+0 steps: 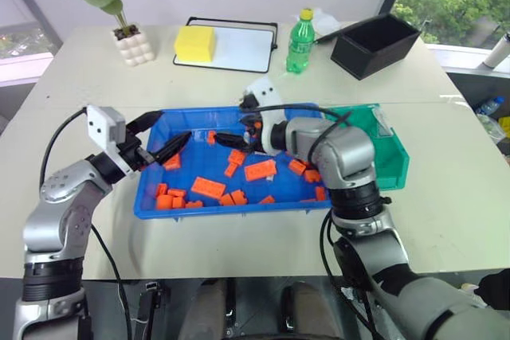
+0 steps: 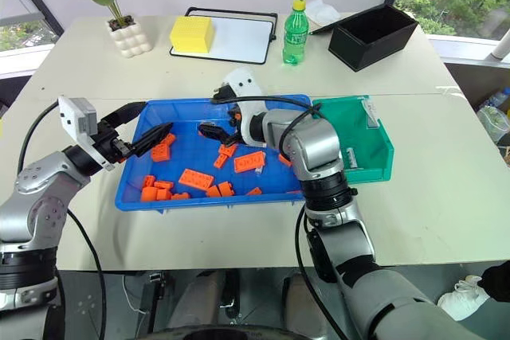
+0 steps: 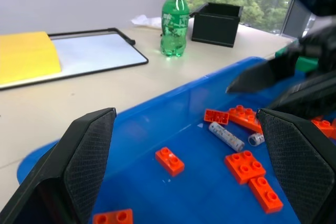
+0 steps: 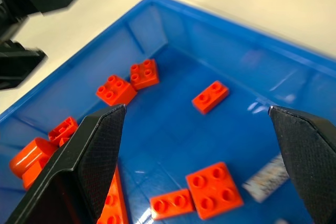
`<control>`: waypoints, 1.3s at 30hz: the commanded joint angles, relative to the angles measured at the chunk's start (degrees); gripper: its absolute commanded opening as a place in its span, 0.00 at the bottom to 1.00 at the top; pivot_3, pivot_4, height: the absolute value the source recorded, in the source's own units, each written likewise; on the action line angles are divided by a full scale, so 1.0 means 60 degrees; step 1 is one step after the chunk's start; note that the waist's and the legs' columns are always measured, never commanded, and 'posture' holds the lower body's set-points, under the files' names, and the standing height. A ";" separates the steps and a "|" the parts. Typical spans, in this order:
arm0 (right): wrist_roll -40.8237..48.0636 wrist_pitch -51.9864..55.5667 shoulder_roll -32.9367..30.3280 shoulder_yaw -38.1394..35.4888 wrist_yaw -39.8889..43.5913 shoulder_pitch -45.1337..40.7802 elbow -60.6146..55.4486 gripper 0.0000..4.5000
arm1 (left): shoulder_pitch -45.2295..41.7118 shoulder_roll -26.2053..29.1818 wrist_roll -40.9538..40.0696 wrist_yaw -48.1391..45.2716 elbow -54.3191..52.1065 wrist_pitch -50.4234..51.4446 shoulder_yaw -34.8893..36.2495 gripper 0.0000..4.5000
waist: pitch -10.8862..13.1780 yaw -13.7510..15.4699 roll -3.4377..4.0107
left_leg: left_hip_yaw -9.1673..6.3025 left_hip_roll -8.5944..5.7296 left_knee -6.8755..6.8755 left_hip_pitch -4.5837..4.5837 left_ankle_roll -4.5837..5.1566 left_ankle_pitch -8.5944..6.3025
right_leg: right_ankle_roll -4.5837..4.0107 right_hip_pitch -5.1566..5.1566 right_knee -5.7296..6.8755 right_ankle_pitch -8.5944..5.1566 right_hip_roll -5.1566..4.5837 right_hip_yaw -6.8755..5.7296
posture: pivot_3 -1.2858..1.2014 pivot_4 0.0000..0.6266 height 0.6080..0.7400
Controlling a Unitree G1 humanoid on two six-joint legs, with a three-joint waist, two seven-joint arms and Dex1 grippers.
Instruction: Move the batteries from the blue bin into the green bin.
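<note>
The blue bin sits mid-table, strewn with orange blocks. Two batteries lie on its floor among the blocks, and one battery lies close under my right gripper. My left gripper hovers open over the bin's left end with nothing between its fingers. My right gripper is open and empty over the bin's middle, pointing left and down toward the left gripper. The green bin stands against the blue bin's right end, behind my right arm.
At the back of the table stand a green bottle, a black box, a clipboard with a yellow sponge, and a potted plant. Bare tabletop runs in front of the bins.
</note>
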 commanded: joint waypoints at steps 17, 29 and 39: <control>0.0263 -0.0409 -0.0817 0.0313 -0.0037 0.0405 0.0571 0.99 | 0.0322 -0.0128 0.0011 0.0198 -0.0543 -0.0280 0.0119 1.00 | 0.0000 0.0008 0.0000 | -0.0002 0.0001 0.0000 0.0000 0.0001 -0.0001 | 0.0000 0.0001 -0.0002 0.0000 -0.0001 0.0002 | 0.52 0.24 1.00; 0.0047 -0.1367 -0.0476 0.0537 -0.0041 0.0200 0.2189 0.99 | 0.0366 -0.0209 0.0078 0.0443 -0.0640 -0.0462 0.0168 1.00 | -0.0001 0.0001 -0.0002 | -0.0001 0.0001 0.0000 0.0000 0.0001 0.0000 | 0.0000 0.0003 -0.0004 0.0000 -0.0001 0.0002 | 0.52 0.24 1.00; -0.0289 -0.2863 -0.0181 0.0467 0.0024 -0.0900 0.4671 0.99 | 0.0507 -0.0408 0.0091 0.0695 -0.0871 -0.0559 0.0177 1.00 | -0.0002 -0.0006 -0.0003 | -0.0002 0.0002 0.0003 0.0000 0.0000 0.0000 | 0.0000 0.0004 -0.0002 0.0000 0.0000 0.0002 | 0.52 0.24 1.00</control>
